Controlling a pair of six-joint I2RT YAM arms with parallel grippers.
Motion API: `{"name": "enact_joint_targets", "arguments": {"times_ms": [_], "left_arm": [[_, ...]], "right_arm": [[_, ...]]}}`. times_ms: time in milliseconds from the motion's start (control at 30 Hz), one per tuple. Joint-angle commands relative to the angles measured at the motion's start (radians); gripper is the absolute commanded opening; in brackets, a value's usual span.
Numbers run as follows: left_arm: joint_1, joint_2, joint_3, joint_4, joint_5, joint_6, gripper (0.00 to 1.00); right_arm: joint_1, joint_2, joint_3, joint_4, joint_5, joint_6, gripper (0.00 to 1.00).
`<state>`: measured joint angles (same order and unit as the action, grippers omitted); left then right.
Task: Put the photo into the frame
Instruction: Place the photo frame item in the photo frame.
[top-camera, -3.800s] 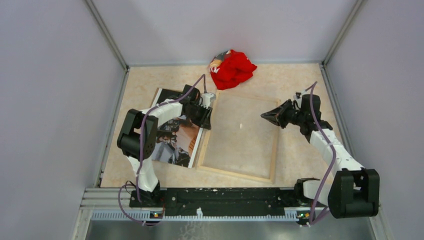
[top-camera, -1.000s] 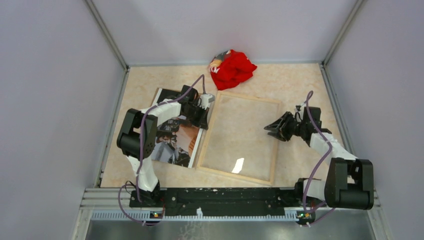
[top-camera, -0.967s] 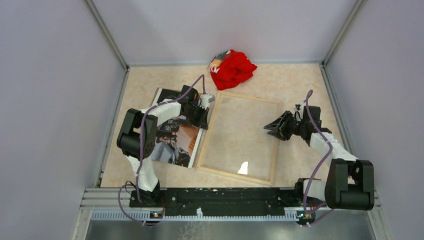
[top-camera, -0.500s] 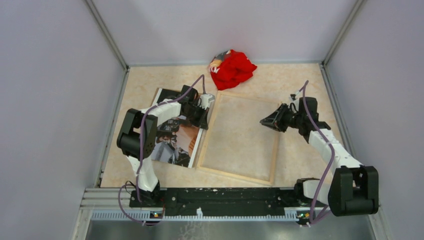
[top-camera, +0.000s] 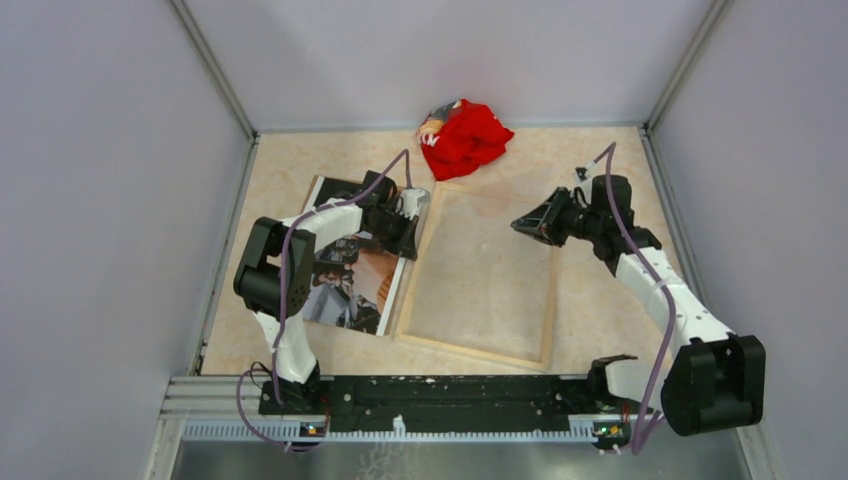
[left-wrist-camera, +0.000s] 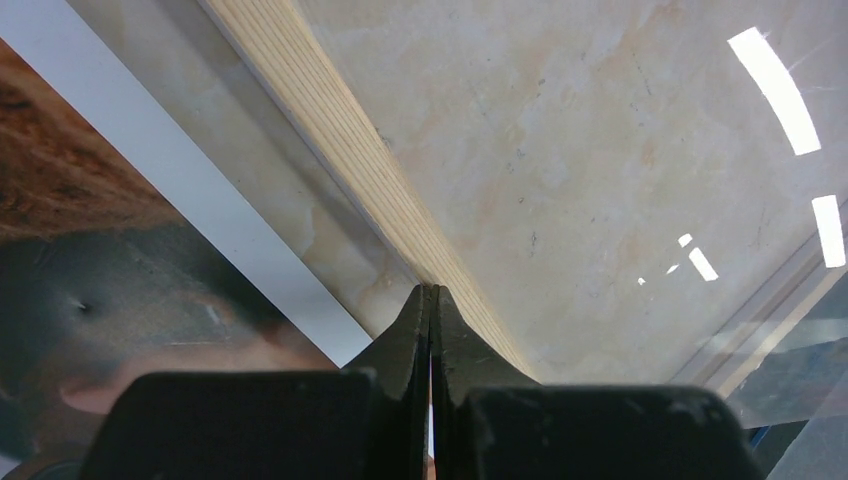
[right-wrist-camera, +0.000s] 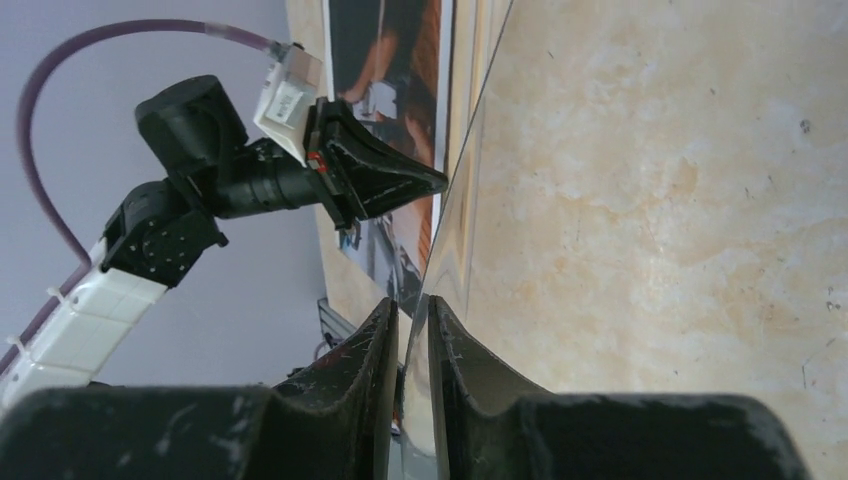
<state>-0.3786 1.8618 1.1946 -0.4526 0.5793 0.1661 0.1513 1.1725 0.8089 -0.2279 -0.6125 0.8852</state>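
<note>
1. Tabletop (top-camera: 300, 170) from above: the frame (top-camera: 480, 290) lies at the centre. The photo (top-camera: 350, 290) lies just left of it, picture up, with a red cloth (top-camera: 465, 137) beyond.
2. Left wrist: the left gripper (left-wrist-camera: 431, 300) has its fingers pressed fully together, gripping nothing, with the tips at the frame's wooden rail beside the photo.
3. Right wrist: the right gripper (right-wrist-camera: 412, 305) is nearly closed, high above the frame.

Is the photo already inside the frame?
No, the photo lies face up beside the frame, outside its wooden edge.
</note>
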Motion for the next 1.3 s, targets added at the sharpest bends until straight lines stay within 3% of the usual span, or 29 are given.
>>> {"name": "enact_joint_targets", "arguments": {"times_ms": [0, 533, 1267], "left_arm": [[-0.009, 0.034, -0.027, -0.011, 0.003, 0.003, 0.00], [-0.009, 0.043, -0.029, -0.007, 0.012, -0.005, 0.00], [-0.009, 0.048, -0.029, -0.014, 0.022, -0.015, 0.00]], "right_arm": [[0.024, -0.015, 0.093, -0.009, 0.043, 0.018, 0.18], [0.193, 0.101, 0.221, -0.003, 0.152, 0.039, 0.15], [0.325, 0.181, 0.369, -0.038, 0.250, 0.012, 0.16]]}}
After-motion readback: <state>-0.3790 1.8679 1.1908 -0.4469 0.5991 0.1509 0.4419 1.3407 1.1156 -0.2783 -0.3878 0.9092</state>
